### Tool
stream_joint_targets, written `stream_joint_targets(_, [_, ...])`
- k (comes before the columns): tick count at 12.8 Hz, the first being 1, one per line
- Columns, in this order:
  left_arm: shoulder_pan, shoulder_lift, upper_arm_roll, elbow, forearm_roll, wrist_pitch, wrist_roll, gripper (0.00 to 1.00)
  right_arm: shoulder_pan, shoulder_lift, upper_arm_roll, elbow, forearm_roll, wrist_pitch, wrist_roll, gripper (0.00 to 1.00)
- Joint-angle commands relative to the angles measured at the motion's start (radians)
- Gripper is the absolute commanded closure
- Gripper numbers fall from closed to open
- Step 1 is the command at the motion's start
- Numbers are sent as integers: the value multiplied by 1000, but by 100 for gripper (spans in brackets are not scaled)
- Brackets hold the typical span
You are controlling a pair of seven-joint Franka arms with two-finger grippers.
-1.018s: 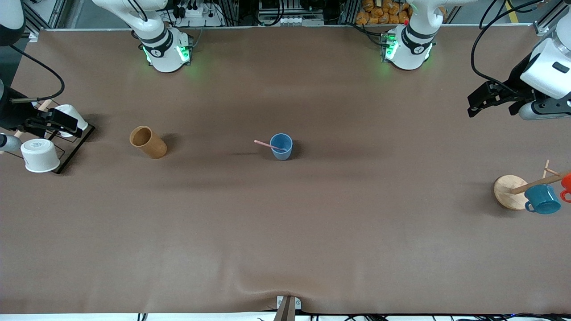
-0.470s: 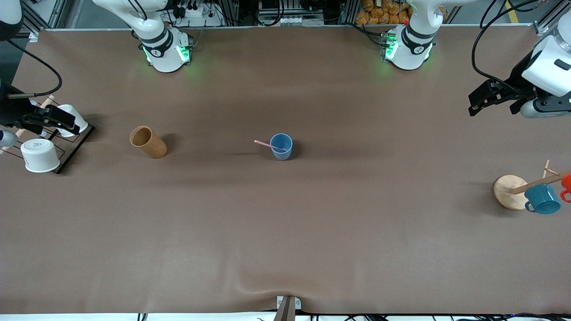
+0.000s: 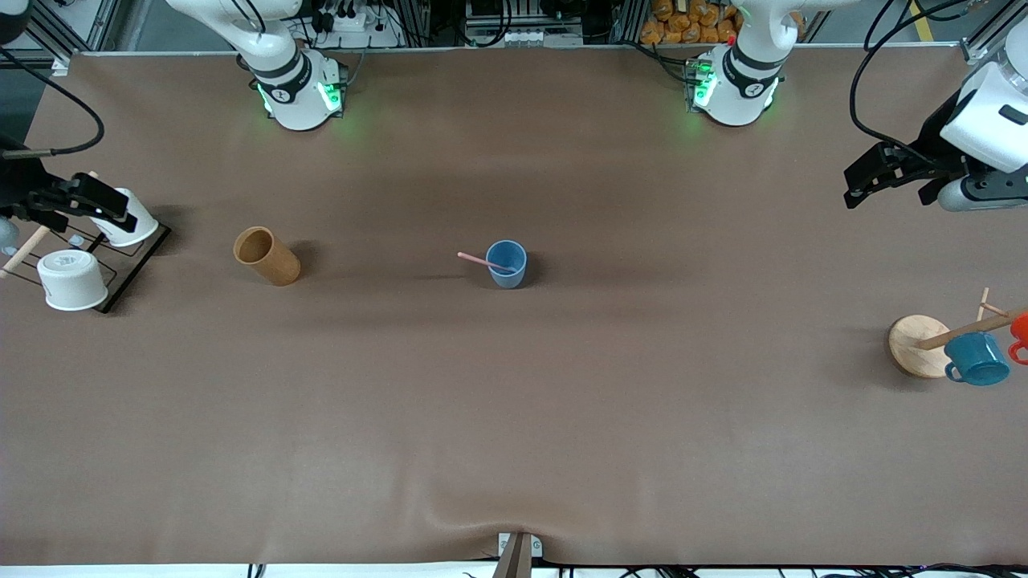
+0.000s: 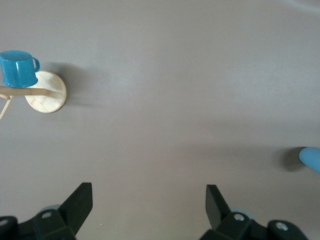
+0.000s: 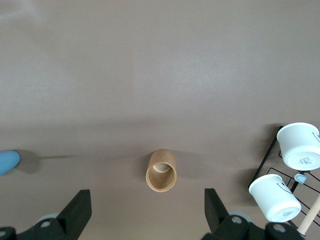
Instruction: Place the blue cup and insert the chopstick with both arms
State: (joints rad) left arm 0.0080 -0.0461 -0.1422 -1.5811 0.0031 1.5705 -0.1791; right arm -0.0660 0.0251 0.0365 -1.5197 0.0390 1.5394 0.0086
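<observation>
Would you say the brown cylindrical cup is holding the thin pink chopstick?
No, the thin pale-pink chopstick leans inside the small light-blue tumbler, not the brown cylindrical cup.

The left arm extended from its base to its own end of the bench, with the left claw (image 3: 858, 186) raised, fingers spread wide, holding nothing. The right arm mirrored this at its end; the right claw (image 3: 96, 205) was likewise spread and empty.

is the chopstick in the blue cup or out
In: the chopstick leans inside the upright blue cup, its upper end sticking out over the rim.
</observation>
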Motion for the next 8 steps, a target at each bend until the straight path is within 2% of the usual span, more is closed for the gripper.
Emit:
stream_joint_targets(1, [7,-23,-7,-8,-18,-12,18,0,5,10,-23,33,2,-22,-4,0])
stream_joint_targets(8, [12,-8,-2,33,-21,-21,38,0,21,10,-26,35,-14,-12,-7,0])
